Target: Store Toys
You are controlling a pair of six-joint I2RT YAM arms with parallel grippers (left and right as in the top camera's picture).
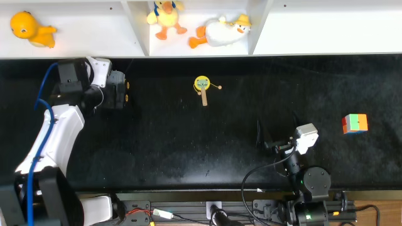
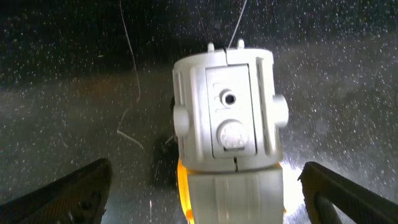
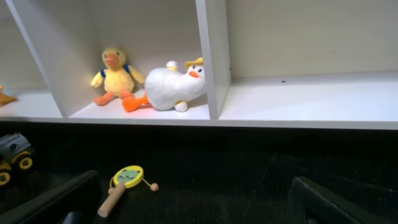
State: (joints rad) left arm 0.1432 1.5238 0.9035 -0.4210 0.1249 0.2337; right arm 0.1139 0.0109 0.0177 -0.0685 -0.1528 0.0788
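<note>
Nearest the left wrist camera is the toy truck (image 2: 227,124), white-bodied with yellow showing beneath, standing on the black table (image 1: 188,150). The left gripper (image 2: 206,167) hangs over it with its fingers (image 2: 81,193) spread wide to either side; neither finger touches the toy. In the top view this is at the table's left end, just in front of the shelf (image 1: 138,25).

The white shelf runs along the far edge in open compartments. The left one holds an orange-yellow duck (image 1: 31,28). The middle one holds a yellow duck plush (image 1: 166,17), sitting upright, and a white goose plush (image 1: 220,31) lying on its side just beside it.

On the table, a small hand drum (image 1: 202,85) with a wooden handle lies in front of the middle compartment. A coloured cube (image 1: 355,123) sits near the right end. The right gripper (image 3: 194,186) is about halfway between the shelf and the front edge, its fingers also parted and gripping nothing, well apart from the cube. Cables (image 1: 157,213) trail along the near side by the arm bases.
</note>
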